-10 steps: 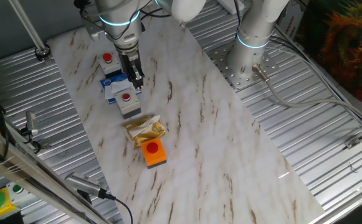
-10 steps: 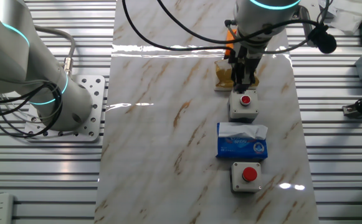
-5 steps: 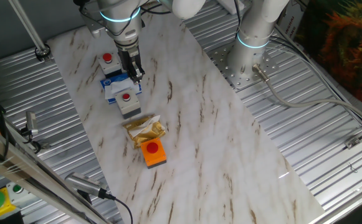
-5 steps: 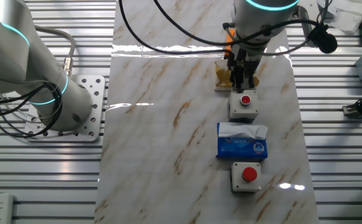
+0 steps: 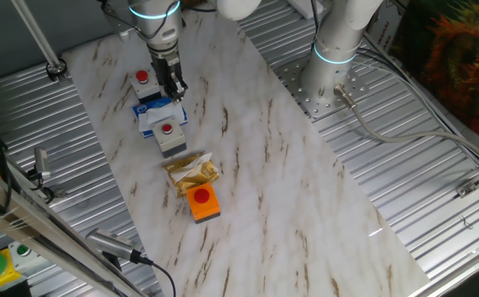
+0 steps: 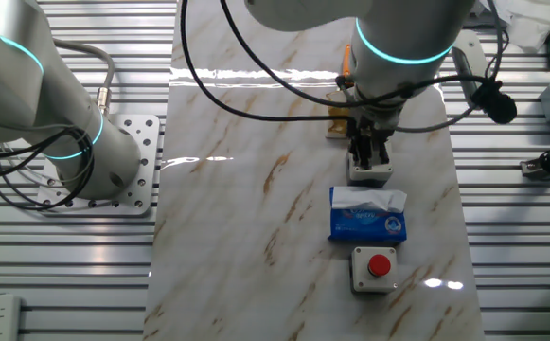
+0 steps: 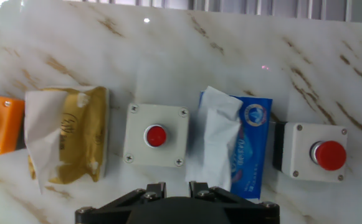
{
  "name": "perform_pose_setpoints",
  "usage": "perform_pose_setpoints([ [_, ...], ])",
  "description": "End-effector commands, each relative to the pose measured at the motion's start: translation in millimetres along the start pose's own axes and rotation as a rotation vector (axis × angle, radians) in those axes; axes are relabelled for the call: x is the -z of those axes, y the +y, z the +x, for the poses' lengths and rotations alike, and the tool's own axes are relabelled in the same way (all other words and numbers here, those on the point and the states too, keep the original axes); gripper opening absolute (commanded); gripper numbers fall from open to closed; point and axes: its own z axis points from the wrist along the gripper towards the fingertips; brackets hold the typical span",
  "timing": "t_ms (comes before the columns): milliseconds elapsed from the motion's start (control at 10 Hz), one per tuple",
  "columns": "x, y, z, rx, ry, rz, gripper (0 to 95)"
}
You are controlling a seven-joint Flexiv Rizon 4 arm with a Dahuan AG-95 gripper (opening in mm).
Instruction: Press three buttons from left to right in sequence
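Three red-capped square button boxes (image 7: 155,135) are lining up below the gripper (image 5: 173,87), whose finger gap I cannot tell, and it is well above the blue-and-white tissue pack (image 7: 243,141) sitting between two boxes.

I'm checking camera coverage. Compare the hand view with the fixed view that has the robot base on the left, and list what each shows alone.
Only the hand view shows the middle button's red cap and the orange button box in clear sight. Only that fixed view shows the arm's base, the gripper hanging over the middle button and covering its cap, and the metal deck. Both show the blue carton and the near button.
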Motion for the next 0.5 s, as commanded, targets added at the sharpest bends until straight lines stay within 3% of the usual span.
perform_pose_setpoints([
  [100, 0.0, -3.0, -1.4, 0.002, 0.001, 0.002, 19.0],
  [500, 5.2, -15.8, -2.4, 0.024, 0.003, -0.002, 19.0],
])
